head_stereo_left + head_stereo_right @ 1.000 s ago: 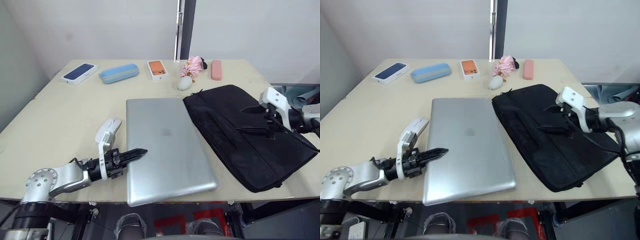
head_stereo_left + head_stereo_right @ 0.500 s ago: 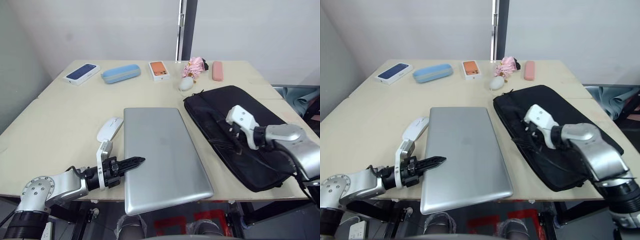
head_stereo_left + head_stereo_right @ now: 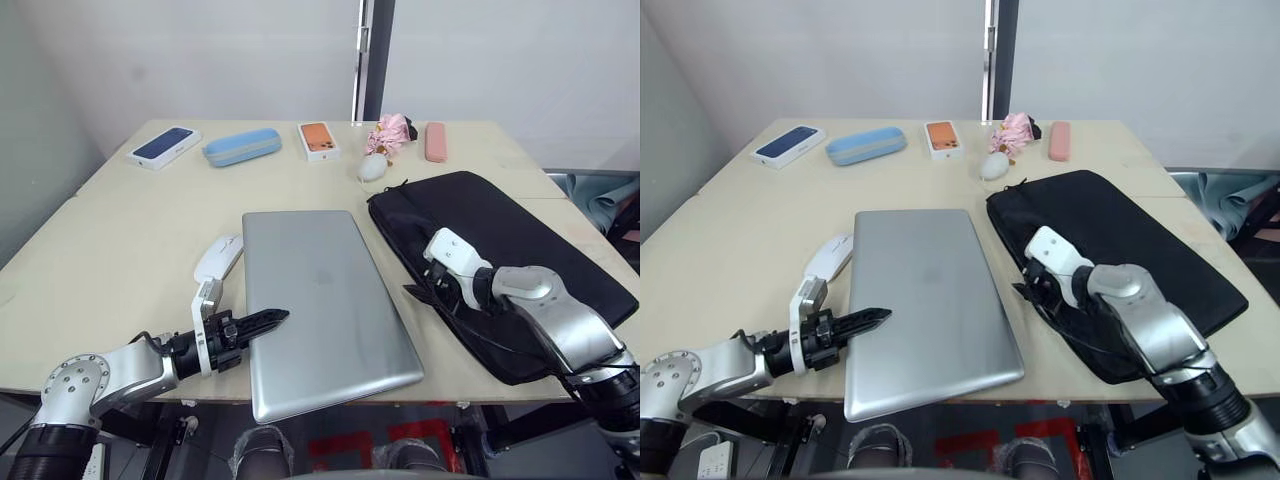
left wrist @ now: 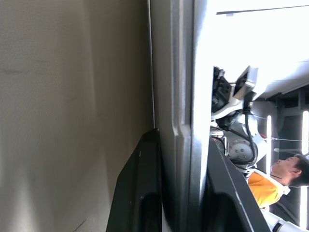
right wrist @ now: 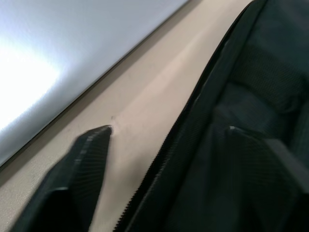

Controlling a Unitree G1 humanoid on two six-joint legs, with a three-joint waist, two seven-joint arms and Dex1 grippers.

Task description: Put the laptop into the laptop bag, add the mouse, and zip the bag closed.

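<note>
The right gripper (image 3: pixel 418 291), fingers spread, is sliding down the bag (image 3: pixel 520 250) to its laptop-side edge. The left gripper (image 3: pixel 268 319) is pinching the laptop (image 3: pixel 320 295) edge, mouse (image 3: pixel 218 258) beside.

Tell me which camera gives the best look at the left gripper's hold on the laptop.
The left wrist view: the left gripper has one black finger on each side of the laptop edge, pinching it. The eye views show the gripper at the laptop's left edge near the middle, but the contact itself is hard to see. The right wrist view shows the bag and part of the laptop.
</note>
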